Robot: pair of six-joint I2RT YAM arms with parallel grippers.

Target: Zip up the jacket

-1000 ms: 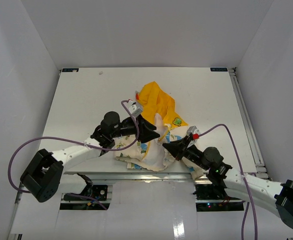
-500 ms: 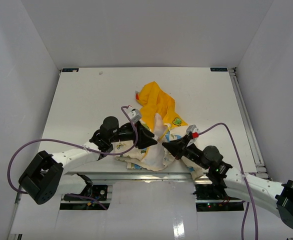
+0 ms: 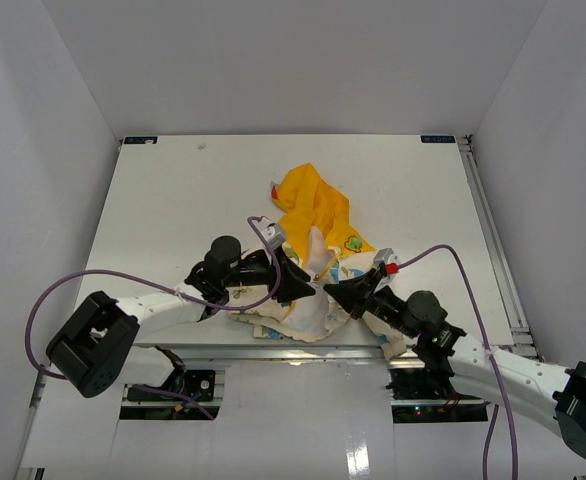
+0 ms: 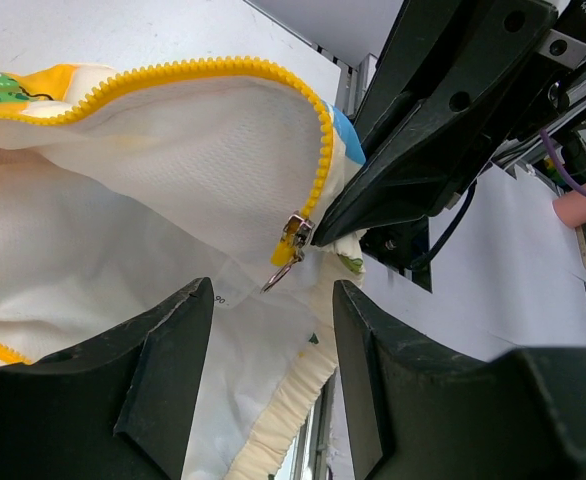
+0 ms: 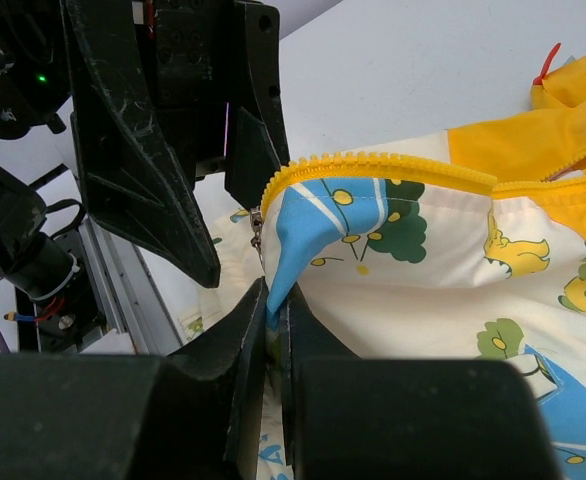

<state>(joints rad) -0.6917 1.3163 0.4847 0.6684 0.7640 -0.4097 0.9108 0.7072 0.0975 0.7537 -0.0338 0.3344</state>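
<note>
I am pinching the jacket (image 3: pixel 318 215) with my right pincer (image 5: pixel 273 296), which is clamped tight on a fold of blue-printed cloth just under the low end of the yellow zipper teeth (image 5: pixel 373 165). I judge this grip is there to pull the front edge taut, so the zipper has something to run against. In the overhead view the jacket is lying bunched in the lower middle of the frame, near the front edge of the tabletop (image 3: pixel 173 200). Its yellow hood is spreading toward the centre and its cream body is sitting between my two arms. My left pincer (image 4: pixel 273 290) is gaping wide and gripping nothing. Its two fingers are framing the bottom of its own wrist view and pointing up at the metal slider (image 4: pixel 295 238). The slider is hanging at the end of the tooth row in the middle of that frame, just beyond the fingertips, with its pull tab dangling into the gap between them. I cannot tell whether the tab is brushing a finger. The black body of the right pincer is filling the upper right of that view, very near the slider. The zip looks undone, and I am judging that closing on the pull tab comes next.
</note>
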